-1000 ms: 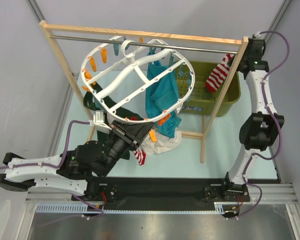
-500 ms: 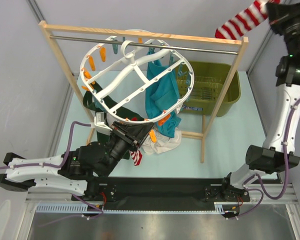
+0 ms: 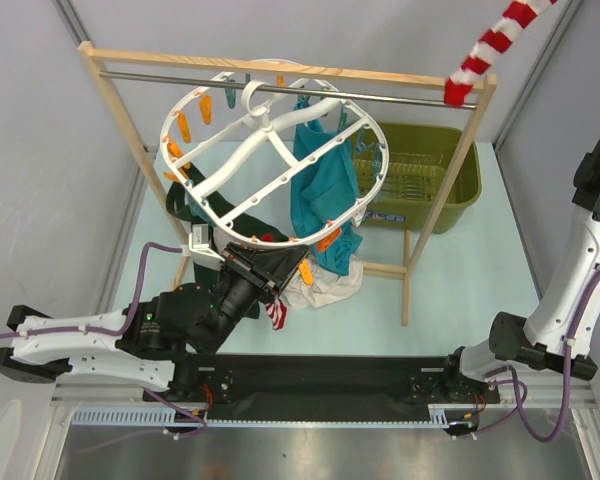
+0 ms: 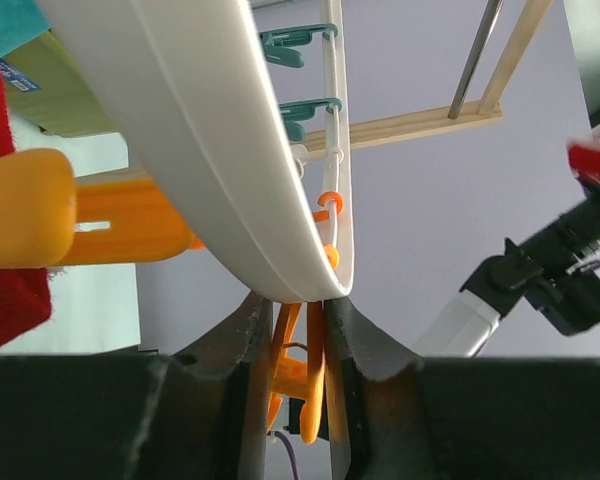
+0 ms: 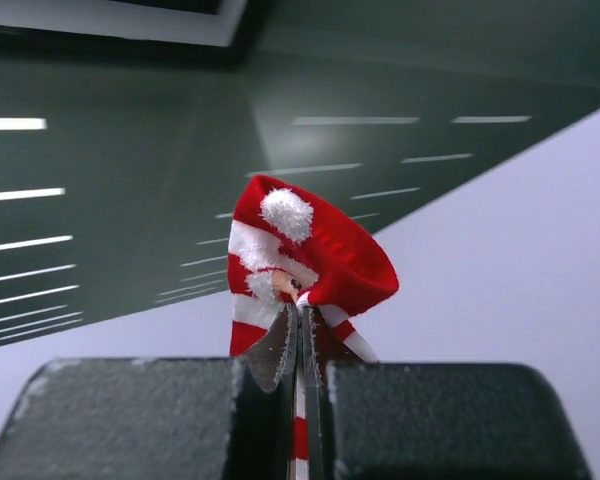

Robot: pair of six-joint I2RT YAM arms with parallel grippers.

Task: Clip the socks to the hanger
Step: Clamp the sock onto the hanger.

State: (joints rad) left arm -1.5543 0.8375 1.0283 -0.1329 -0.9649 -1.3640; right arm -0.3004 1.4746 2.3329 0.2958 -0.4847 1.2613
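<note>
At the near edge the left arm point(image 3: 90, 345) is folded with its elbow out to the left, its forearm angled up toward the hanger point(image 3: 263, 188). The left gripper point(image 4: 298, 360) sits under the hanger's near rim with its jaws drawn narrow onto an orange clip point(image 4: 305, 400), a finger pressing it from each side, and the white rim crosses just above the fingertips. One sock point(image 3: 278, 314) hangs just below that gripper beside a white cloth point(image 3: 325, 285), so this corner is crowded. To the right the table is bare between the arm bases and the wooden rack point(image 3: 450, 190). Farther back the hanger tilts from the metal rod point(image 3: 140, 75), with a teal garment point(image 3: 320, 190) hanging through its right half. A green basket point(image 3: 425, 130) stands behind the rack's right post. The right arm point(image 3: 580, 270) rises steeply from its base along the right edge, and its wrist leaves the overhead view at the top right corner. The right gripper point(image 5: 300, 335) is pinched tight on the other sock point(image 3: 485, 45), which dangles high in open air. In the overhead view that sock's lower end shows over the rack's top right corner.
</note>
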